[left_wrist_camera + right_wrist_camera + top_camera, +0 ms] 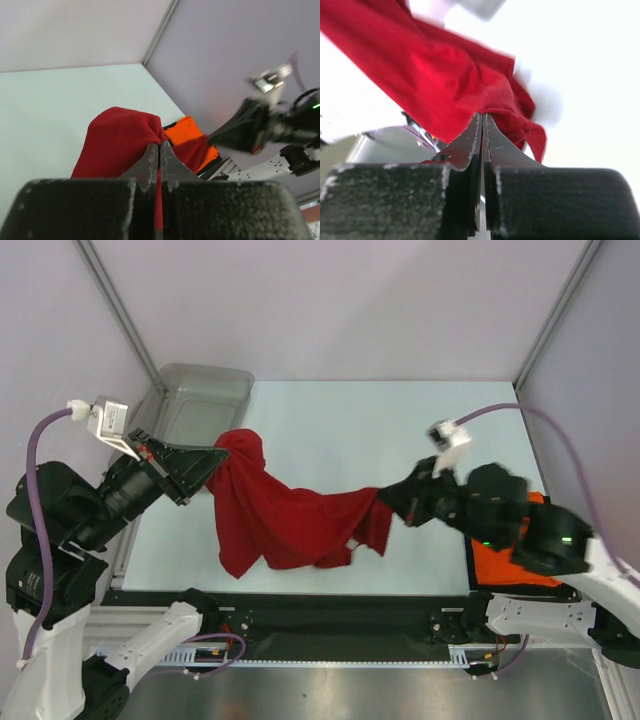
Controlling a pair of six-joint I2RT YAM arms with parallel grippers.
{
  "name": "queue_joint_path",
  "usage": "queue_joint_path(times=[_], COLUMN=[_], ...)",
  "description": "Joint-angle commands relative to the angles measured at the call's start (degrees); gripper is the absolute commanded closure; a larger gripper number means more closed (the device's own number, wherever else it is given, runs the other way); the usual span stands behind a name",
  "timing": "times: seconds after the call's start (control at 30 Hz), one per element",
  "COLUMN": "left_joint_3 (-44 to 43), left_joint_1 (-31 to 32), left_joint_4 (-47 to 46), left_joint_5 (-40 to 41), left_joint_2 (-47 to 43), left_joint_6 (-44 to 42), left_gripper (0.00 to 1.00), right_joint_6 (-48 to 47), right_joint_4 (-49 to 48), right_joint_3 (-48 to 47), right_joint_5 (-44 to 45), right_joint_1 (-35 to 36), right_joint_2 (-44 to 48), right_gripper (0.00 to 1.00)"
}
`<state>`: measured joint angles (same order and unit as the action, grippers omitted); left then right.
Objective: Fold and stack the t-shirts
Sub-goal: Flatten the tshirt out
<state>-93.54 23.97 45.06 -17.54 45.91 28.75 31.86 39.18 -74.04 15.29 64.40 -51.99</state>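
The left gripper (218,462) is closed on a bunched fold of the plain dark red cotton t-shirt (280,520); in the left wrist view its two metal fingers (151,162) meet with red cloth (117,140) pinched between them and rising over the tips in a rounded hump; the right gripper (385,502) is likewise clamped on the same shirt, and the right wrist view shows its jaws pressed together on a gathered edge of the fabric (435,75), which fans away from the tips in soft creases.

The red shirt hangs between the two grips like a slack line: its left end is raised in a peak towards the bench's left edge, its right end is drawn out to a narrow point right of centre, and the middle sags; the lower part drapes in wrinkled folds towards the near edge of the pale bench (350,430), a loose flap dangling at the lower right.

The plain bright orange t-shirt (505,562) lies flat at the near right corner of the bench, mostly hidden under the right arm; the left wrist view shows it (187,132) just behind the red cloth.

A translucent grey plastic tub (200,395) sits at the far left corner, just beyond the left gripper.
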Motion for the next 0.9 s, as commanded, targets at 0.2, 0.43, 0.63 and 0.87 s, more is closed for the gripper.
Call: queue_joint_path(times=[0.2, 0.43, 0.63, 0.87], left_joint_3=[6.2, 15.4, 17.9, 12.6], left_joint_1=[0.0, 0.0, -0.1, -5.0], left_joint_4=[0.9, -1.4, 1.0, -3.3], left_joint_5=[1.3, 5.6, 15.4, 23.0], left_joint_2=[-4.7, -2.8, 7.0, 19.9], left_joint_6=[-2.0, -3.2, -6.0, -8.6], left_gripper=[1.00, 1.00, 1.00, 1.00], right_joint_6=[-8.6, -10.6, -13.0, -15.8], right_joint_4=[17.0, 15.2, 2.7, -2.0], right_joint_3=[-30.7, -37.5, -34.1, -43.0], right_joint_5=[17.1, 9.9, -8.7, -7.8], right_joint_1=[0.5, -23.0, -41.8, -43.8], right_joint_2=[-5.5, -18.9, -30.6, -46.0], right_gripper=[1.00, 1.00, 1.00, 1.00])
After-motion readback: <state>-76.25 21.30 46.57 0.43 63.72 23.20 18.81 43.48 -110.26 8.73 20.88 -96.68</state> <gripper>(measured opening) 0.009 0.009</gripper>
